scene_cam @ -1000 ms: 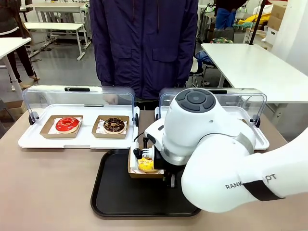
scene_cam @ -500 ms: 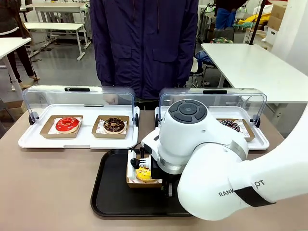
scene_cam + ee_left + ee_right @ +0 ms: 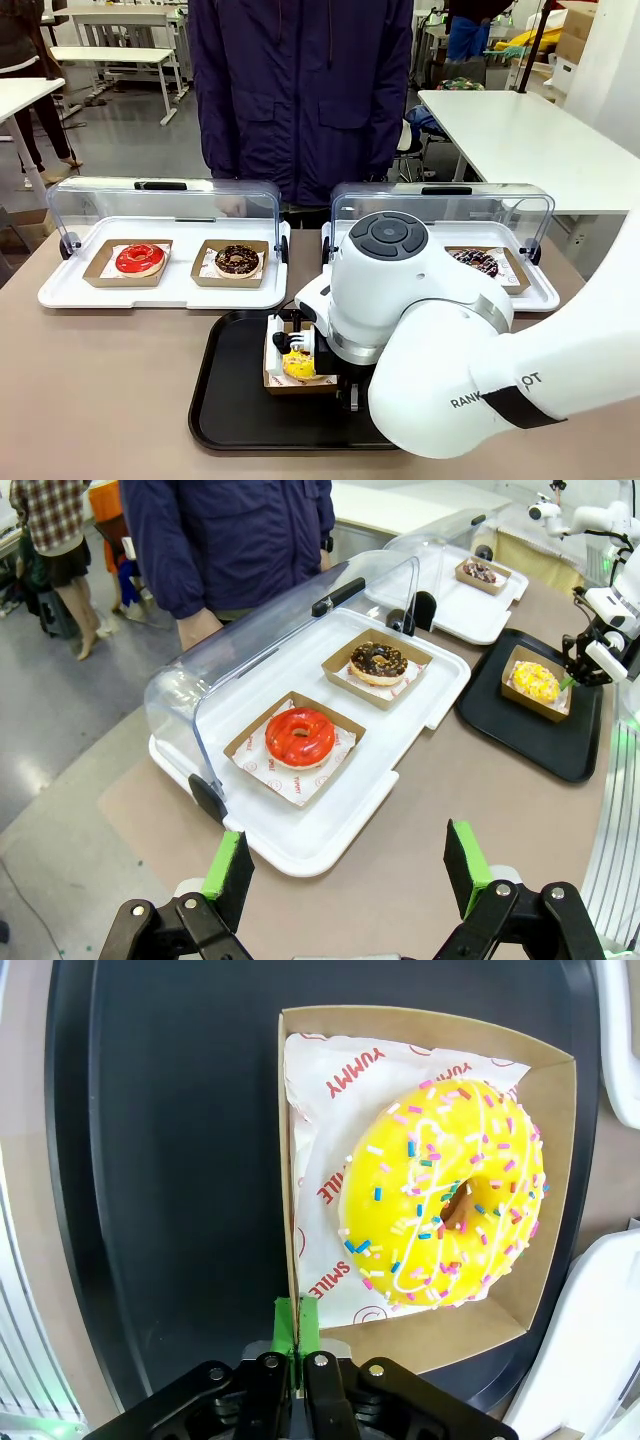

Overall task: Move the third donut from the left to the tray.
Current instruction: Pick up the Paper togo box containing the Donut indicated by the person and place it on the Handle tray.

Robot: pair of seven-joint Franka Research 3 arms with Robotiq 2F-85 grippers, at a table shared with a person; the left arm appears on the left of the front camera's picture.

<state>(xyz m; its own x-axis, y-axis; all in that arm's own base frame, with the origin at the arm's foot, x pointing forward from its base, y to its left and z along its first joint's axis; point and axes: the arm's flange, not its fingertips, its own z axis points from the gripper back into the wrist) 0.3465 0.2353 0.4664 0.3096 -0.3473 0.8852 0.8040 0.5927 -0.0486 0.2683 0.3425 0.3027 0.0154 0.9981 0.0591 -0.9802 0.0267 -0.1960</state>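
Yellow donut (image 3: 445,1205) in its cardboard holder (image 3: 555,1160) sits over the black tray (image 3: 235,385), lower centre of the front view; can't tell if it's fully down. Right gripper (image 3: 298,1325) fingers clenched on the holder's wall at the bottom of the wrist frame. Left gripper (image 3: 345,875) fingers released, grasping nothing, over the table. Transport looks done; right: let go, back off.

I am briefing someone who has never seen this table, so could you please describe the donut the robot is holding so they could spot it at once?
Find the black tray at the near middle of the table. On it sits a brown cardboard holder, its wall pinched by the right gripper. Inside is the yellow donut: the one bright yellow, sprinkled donut; the others are red or chocolate.
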